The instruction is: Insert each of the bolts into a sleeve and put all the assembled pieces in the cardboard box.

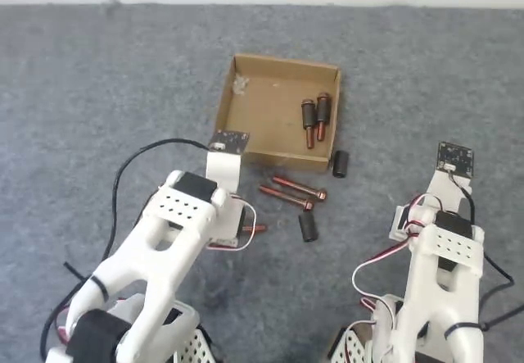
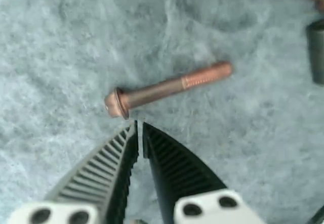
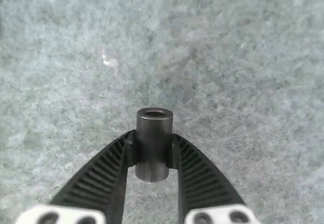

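Observation:
My left gripper [image 2: 139, 126] is shut and empty, its tips just short of the head of a copper bolt [image 2: 167, 89] lying on the grey carpet. The same bolt [image 1: 254, 229] pokes out from under the left arm. Two more bolts [image 1: 299, 187] [image 1: 286, 197] lie side by side in front of the cardboard box [image 1: 233, 84]. My right gripper [image 3: 153, 139] is shut on a black sleeve [image 3: 154, 130], held upright with its bore showing, above bare carpet. Loose sleeves lie at the box's right corner [image 1: 341, 163] and below the bolts [image 1: 308, 226]. Two assembled pieces [image 1: 315, 117] lie in the box.
Grey carpet covers the whole table up to a white wall at the back. A black cable [image 1: 135, 166] loops left of the left arm. The right arm's wrist [image 1: 455, 158] stands well right of the parts. A sleeve's edge [image 2: 316, 52] shows beyond the bolt.

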Robot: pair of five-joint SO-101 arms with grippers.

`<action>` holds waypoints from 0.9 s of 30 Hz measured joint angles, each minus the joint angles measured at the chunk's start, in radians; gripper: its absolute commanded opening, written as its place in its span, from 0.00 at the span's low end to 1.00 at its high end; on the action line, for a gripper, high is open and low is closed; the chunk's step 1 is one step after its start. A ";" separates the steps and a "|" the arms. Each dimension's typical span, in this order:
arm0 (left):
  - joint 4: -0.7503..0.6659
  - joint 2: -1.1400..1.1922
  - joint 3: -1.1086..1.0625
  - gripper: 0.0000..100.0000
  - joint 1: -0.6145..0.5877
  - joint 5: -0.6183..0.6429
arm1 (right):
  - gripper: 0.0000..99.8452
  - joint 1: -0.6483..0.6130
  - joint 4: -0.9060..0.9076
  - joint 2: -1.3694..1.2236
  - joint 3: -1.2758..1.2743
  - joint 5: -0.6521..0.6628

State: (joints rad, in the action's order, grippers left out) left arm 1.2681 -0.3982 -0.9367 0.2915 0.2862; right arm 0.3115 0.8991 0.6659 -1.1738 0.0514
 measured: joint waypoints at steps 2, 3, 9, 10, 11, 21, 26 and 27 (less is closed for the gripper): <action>0.003 -0.002 -0.029 0.01 -0.002 -0.037 | 0.01 0.000 0.000 0.000 0.000 0.000; 0.003 -0.002 -0.041 0.01 -0.002 -0.048 | 0.01 0.000 0.000 0.000 0.000 0.000; -0.043 -0.002 -0.069 0.01 -0.002 -0.060 | 0.01 0.000 0.000 0.000 0.000 0.000; -0.048 -0.002 -0.069 0.01 -0.002 -0.061 | 0.01 0.000 0.000 0.000 0.000 0.000; -0.051 -0.002 -0.071 0.01 -0.002 -0.060 | 0.01 0.000 0.000 0.000 0.000 0.000; -0.071 0.147 -0.023 0.01 -0.002 -0.063 | 0.01 0.000 0.000 0.000 0.000 0.000; -0.075 0.239 0.038 0.01 -0.002 -0.061 | 0.01 0.000 0.000 0.000 0.000 0.000; -0.086 0.252 0.044 0.01 -0.002 -0.061 | 0.01 0.000 0.000 0.000 0.000 0.000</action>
State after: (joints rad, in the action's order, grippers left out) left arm 1.1822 -0.1465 -0.8922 0.2900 0.2248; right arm 0.3115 0.8991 0.6659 -1.1738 0.0514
